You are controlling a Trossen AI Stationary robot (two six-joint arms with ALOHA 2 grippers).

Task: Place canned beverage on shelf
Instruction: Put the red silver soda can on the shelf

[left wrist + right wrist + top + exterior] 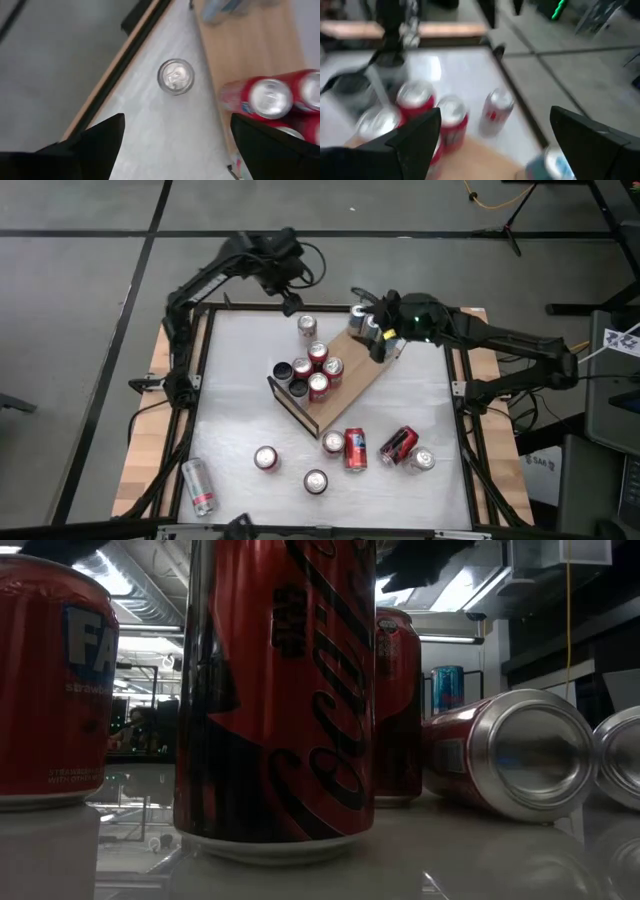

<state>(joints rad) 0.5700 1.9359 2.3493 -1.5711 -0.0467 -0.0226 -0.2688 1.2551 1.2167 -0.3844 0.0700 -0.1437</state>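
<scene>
Grey floor surrounds the white tabletop [400, 405], which sits in a black frame with wood edges showing at its sides. On it the shelf [360, 380], a light-wood board, lies at a slant from the far right toward the middle. Six cans stand grouped on its nearer end: four red ones [318, 370] and two dark-topped ones [283, 370]. Three more cans [358, 317] stand at its far end.

My left fingers [291, 302] hang over the far edge of the tabletop, spread wide with nothing between them. Just beside them a lone silver-topped can [307, 326] stands upright on the tabletop, close to the shelf but off it; my left wrist view looks down on its lid.

My right fingers [381, 346] hover above the far end of the shelf, also wide open and empty, right by the three cans there.

Nearer the front edge, more cans are scattered on the tabletop: three upright ones [266, 458], two red ones [356, 450] lying on their sides, another upright one [423, 461] to the right, and a silver can [198, 486] lying flat near the front left corner. The low view is filled by a tall red-and-black can [280, 690] standing upright.
</scene>
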